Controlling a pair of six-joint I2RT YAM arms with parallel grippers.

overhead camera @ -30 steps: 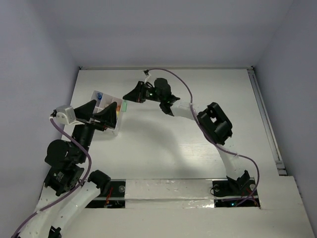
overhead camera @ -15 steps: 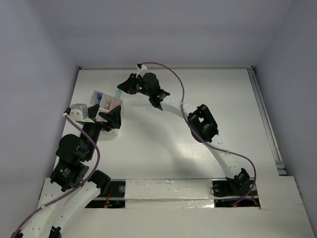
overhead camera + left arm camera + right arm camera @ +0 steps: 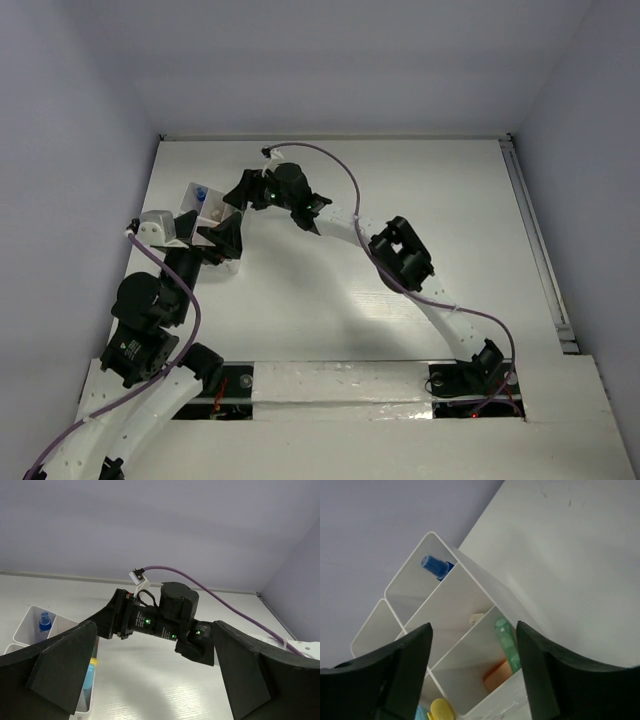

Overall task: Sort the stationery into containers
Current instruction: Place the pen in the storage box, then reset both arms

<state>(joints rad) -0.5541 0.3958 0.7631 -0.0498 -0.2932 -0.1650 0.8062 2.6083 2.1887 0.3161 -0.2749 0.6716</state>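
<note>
The green pen [image 3: 507, 647] is leaning inside a compartment of the white box [image 3: 470, 575], below the right fingers [image 3: 402, 665], which are standing apart, empty. The left fingers [image 3: 60, 670] are gaping wide. The pen is probably light, stiff, slippery; gripping mid-barrel seems safest.

White box [image 3: 466, 599] (lower part) behind fingers [image 3: 385, 680]

Thin walls of the white box [image 3: 462, 592] are smooth plastic with a faint sheen. The green pen [image 3: 505, 640] is translucent, glossy plastic. The table [image 3: 570, 555] is matt white and finely grained. On the left gripper [image 3: 155, 680], the fingers [image 3: 60, 670] are matt black plastic. The cable [image 3: 170, 568] has a smooth purple sheath.
</note>
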